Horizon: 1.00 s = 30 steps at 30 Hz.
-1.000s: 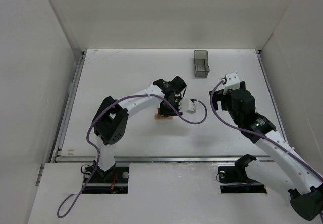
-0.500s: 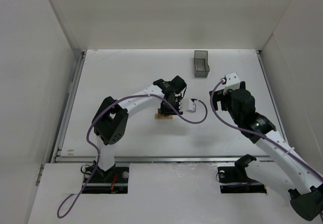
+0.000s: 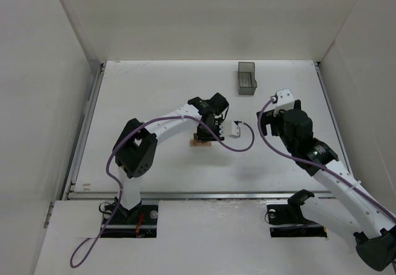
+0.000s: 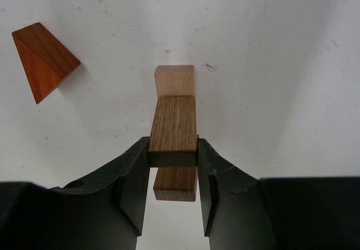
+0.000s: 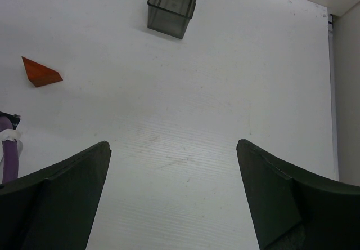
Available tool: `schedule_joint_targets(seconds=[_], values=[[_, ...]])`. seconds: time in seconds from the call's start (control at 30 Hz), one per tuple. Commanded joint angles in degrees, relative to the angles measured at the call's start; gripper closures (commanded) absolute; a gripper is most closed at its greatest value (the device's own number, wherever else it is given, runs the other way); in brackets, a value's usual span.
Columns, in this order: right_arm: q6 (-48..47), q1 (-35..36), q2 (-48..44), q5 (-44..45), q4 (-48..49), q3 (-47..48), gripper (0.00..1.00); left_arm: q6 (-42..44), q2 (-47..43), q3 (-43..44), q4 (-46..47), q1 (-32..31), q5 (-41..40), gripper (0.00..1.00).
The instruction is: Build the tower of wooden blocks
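In the left wrist view my left gripper point(image 4: 173, 144) is shut on a brown wooden block point(image 4: 174, 123), held lengthwise between the jaws. A second brown block point(image 4: 175, 183) lies under its near end, and a pale tan block point(image 4: 175, 80) is at its far end. The orange triangular piece point(image 4: 45, 58) lies on the table to the far left; it also shows in the right wrist view point(image 5: 40, 72). In the top view the left gripper point(image 3: 206, 134) covers the blocks point(image 3: 198, 141). My right gripper point(image 5: 173, 144) is open and empty above bare table, to the right point(image 3: 269, 119).
A translucent dark grey bin point(image 3: 247, 78) stands at the back, also in the right wrist view point(image 5: 172, 8). White walls enclose the table point(image 3: 148, 101) on three sides. A purple cable runs along each arm.
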Motion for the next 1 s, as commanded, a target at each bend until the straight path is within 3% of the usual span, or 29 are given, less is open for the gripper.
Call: schedule_joint_targets(seconds=[0.0,0.33,0.8,0.97], values=[[-0.1,-0.3,-0.1,-0.2,2.5,-0.3,0.01,0.1,0.0,1.5,-1.6,0.2,0.6,1.00],[-0.1,-0.3,-0.1,-0.2,2.5,-0.3,0.01,0.1,0.0,1.5,-2.2,0.2,0.6,0.99],[-0.1,-0.3,-0.1,-0.2,2.5,-0.3,0.01,-0.5,0.0,0.4,-1.1,0.2,-0.5,0.64],[-0.1,-0.3,-0.1,-0.2,2.5,-0.3,0.01,-0.5,0.0,0.4,-1.1,0.2,-1.1,0.63]])
